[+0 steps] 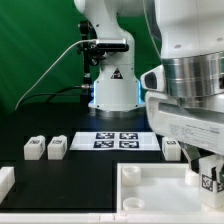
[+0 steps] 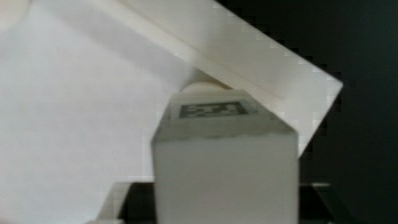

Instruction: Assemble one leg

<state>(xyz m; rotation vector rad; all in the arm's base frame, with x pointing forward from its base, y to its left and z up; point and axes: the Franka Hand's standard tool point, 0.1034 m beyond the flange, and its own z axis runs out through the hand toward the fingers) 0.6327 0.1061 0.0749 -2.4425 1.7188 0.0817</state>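
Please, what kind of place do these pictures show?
Probably a robotics lab bench, set up for furniture assembly tests. A black table with a green backdrop, a marker board lying flat, and small white legs carrying printed square tags all suggest a research rig.

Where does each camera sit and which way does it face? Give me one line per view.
Exterior view: off the arm, facing across the table toward the robot base; the arm and gripper loom close.
Wrist view: on the wrist, looking at a leg; the gripper fingers show at the bottom, on both sides of it.
Shared: that leg and the gripper.
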